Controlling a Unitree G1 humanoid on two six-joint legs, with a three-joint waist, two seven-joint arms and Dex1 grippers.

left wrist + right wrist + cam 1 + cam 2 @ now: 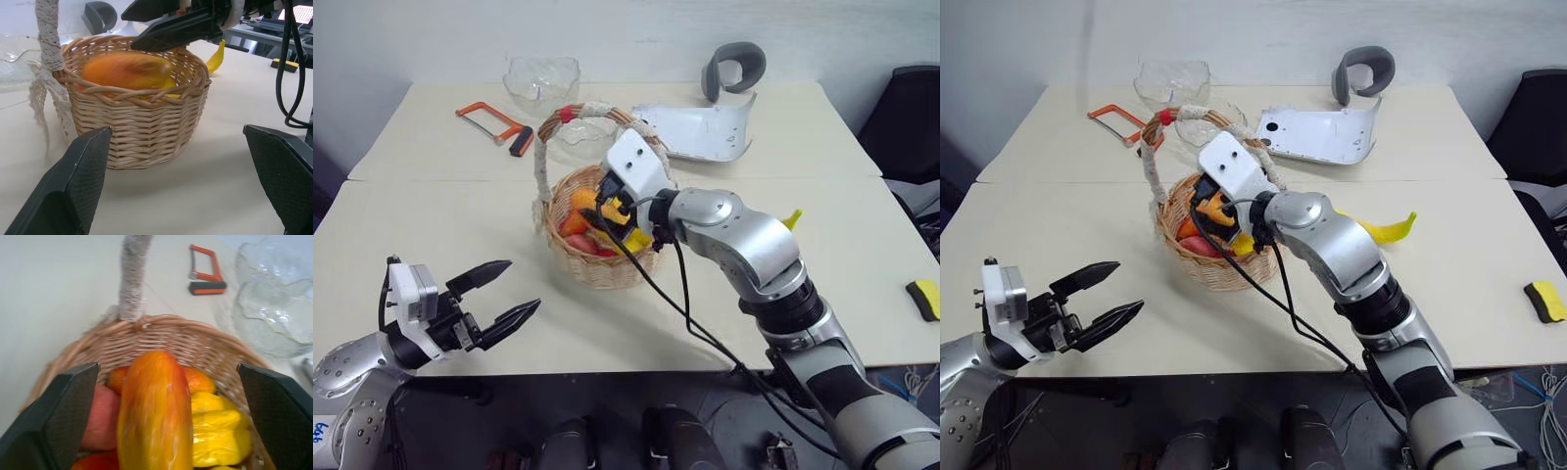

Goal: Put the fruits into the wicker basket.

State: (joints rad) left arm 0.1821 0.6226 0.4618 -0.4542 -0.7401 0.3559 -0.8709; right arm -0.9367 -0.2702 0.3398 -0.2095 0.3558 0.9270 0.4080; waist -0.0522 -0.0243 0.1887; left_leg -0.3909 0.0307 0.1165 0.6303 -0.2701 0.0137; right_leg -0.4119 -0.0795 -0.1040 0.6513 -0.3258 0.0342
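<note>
Right gripper (161, 377) spread wide over the wicker basket (597, 262), mango (155, 416) loose between its fingers inside, banana (1386, 231) on the table right of the basket, left gripper (499, 297) spread, near-left, bare table around it.

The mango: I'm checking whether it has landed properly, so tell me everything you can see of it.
The mango is an elongated oval fruit, smooth-skinned, orange blending to yellow. It lies inside the wicker basket, on top of other produce: reddish fruit on one side, something yellow on the other. Its top rises just above the woven rim. The right gripper is open, its fingers spread to either side of the mango without touching it.
</note>
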